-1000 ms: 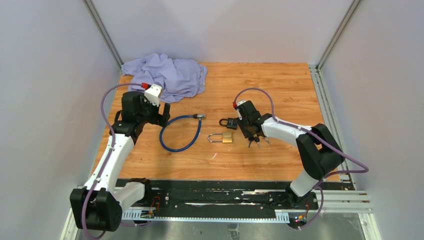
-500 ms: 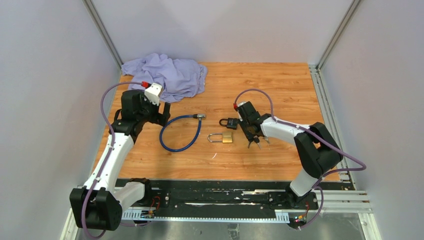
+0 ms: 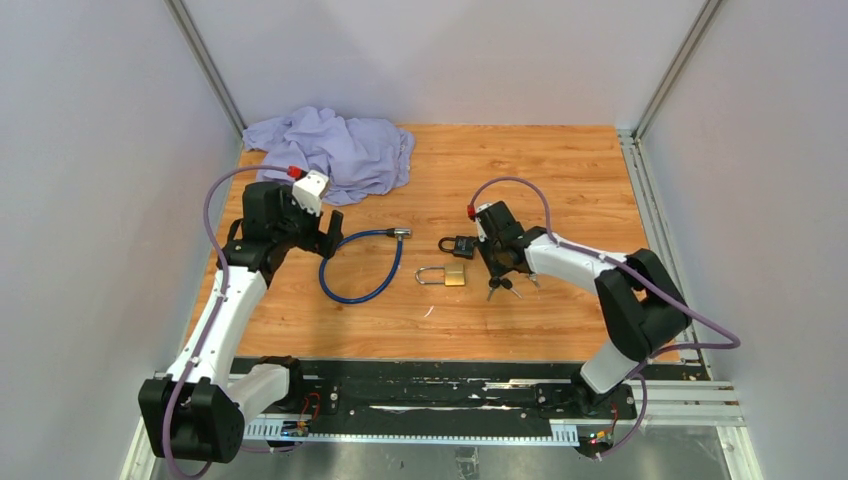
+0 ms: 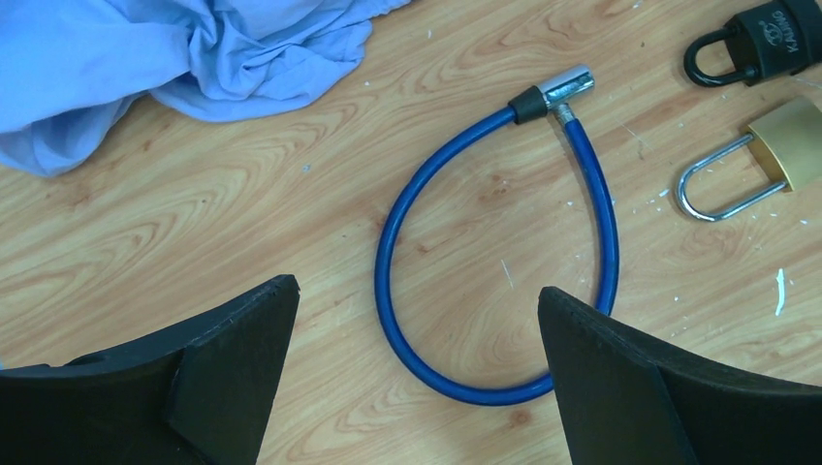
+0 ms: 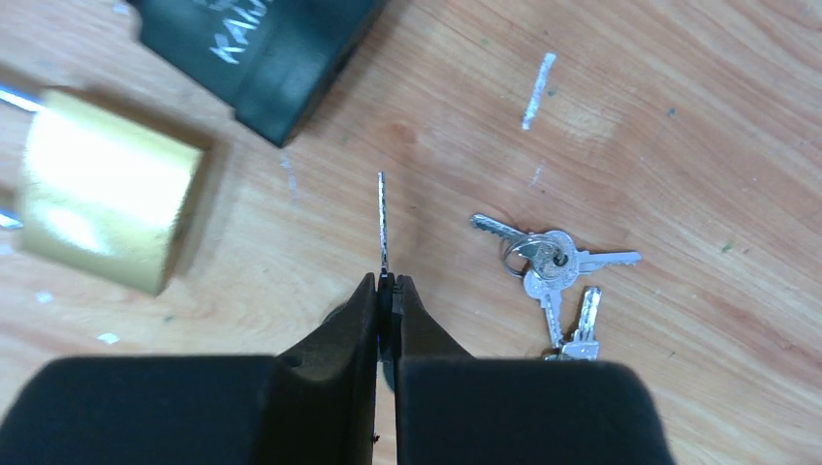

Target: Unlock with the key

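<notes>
My right gripper is shut on a key, whose blade sticks out edge-on toward the padlocks. A black padlock lies ahead to the left and a brass padlock lies further left, both on the wood. In the top view the right gripper sits just right of the brass padlock and below the black padlock. My left gripper is open and empty above the blue cable lock; the top view shows the left gripper at that lock's left end.
A bunch of silver keys on a ring lies on the table right of my right fingers. A crumpled lilac cloth lies at the back left; it also shows in the left wrist view. Grey walls close in the wooden table.
My right gripper has stayed nearly in place and closed on the key. The left arm has barely moved.
</notes>
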Motion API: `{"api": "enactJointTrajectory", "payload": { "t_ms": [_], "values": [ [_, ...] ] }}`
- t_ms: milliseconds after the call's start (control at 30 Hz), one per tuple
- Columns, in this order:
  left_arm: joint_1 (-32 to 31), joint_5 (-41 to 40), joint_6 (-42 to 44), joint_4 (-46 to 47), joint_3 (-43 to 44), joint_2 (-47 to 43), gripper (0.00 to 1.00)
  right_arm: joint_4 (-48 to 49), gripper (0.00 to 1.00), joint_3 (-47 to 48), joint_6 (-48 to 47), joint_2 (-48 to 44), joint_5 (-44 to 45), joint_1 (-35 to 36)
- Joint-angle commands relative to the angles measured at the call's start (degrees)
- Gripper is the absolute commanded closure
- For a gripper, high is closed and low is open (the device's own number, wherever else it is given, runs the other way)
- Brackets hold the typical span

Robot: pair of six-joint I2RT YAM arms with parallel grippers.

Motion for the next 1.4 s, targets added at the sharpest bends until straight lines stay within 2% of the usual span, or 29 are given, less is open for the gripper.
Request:
{"api": "enactJointTrajectory", "payload": {
  "t_ms": [0, 333, 500, 667, 833, 1067, 1200, 1367],
  "values": [
    [0.1, 4.7, 3.2, -1.1, 1.7, -1.5, 0.02, -1.2, 0.99, 0.1, 1.1, -6.5, -7.5, -0.4],
    [0.0, 22.8, 15.3, -12.9, 3.9, -2.4, 0.02, 0.5, 0.99, 0.4, 1.1, -15.5, -32.1, 2.0],
    [-1.7, 29.5, 15.7, -14.7, 1.7, -4.0, 0.01, -0.7, 0.99, 3.9, 0.1, -15.8, -42.3, 6.5],
    [-6.0, 34.0, 12.8, -20.0, 3.7, -0.6, 0.00, -1.7, 0.99, 8.5, -1.3, -13.9, -50.9, 11.7],
    [-7.3, 40.2, 10.0, -26.0, 7.1, 1.8, 0.02, -1.9, 0.99, 12.0, -1.8, -12.2, -56.0, 14.5],
    [-7.4, 47.3, 8.5, -26.3, 7.2, -4.4, 0.07, -2.1, 0.99, 14.8, -2.5, -11.4, -60.4, 15.9],
    [-7.6, 48.3, 6.2, -26.3, 8.3, -3.3, 0.16, -1.6, 0.99, 16.1, -2.7, -10.5, -62.3, 16.2],
    [-8.6, 47.9, 6.6, -26.2, 8.5, -2.0, 0.18, -2.0, 0.99, 19.4, -2.7, -8.1, -63.1, 16.4]
  ]
}}
